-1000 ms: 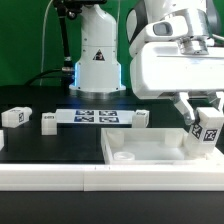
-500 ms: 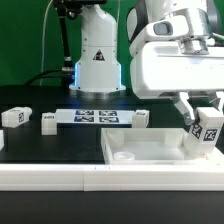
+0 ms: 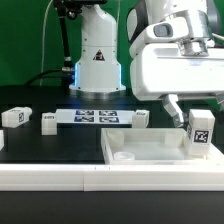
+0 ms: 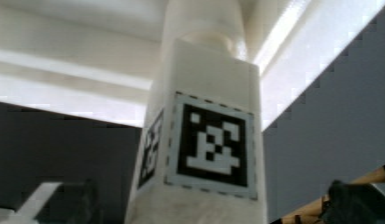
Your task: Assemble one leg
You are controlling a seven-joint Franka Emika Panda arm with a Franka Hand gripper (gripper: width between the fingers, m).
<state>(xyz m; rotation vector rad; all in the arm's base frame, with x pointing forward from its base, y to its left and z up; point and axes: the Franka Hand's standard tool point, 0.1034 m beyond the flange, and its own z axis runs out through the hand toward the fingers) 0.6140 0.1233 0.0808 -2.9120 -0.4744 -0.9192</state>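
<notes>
Exterior view: leg (image 3: 201, 130) upright at far corner of white square panel (image 3: 150, 152), exterior view's right. Gripper (image 3: 199, 114) straddles leg. Visible finger (image 3: 173, 108) stands apart from it. Three loose tagged blocks (image 3: 48, 122) lie beside marker board (image 3: 95, 117), untouched.

Wrist view: leg fills centre, tag facing lens. Fingertips (image 4: 38, 200) spread wide of both sides, so jaws parted, gripping nothing.

Progress: leg set at corner. Seating depth hidden, so possibly only part-screwed, and tightening likely remains.

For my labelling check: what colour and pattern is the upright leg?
The leg is white with a black-and-white square tag; clearest in the wrist view.
</notes>
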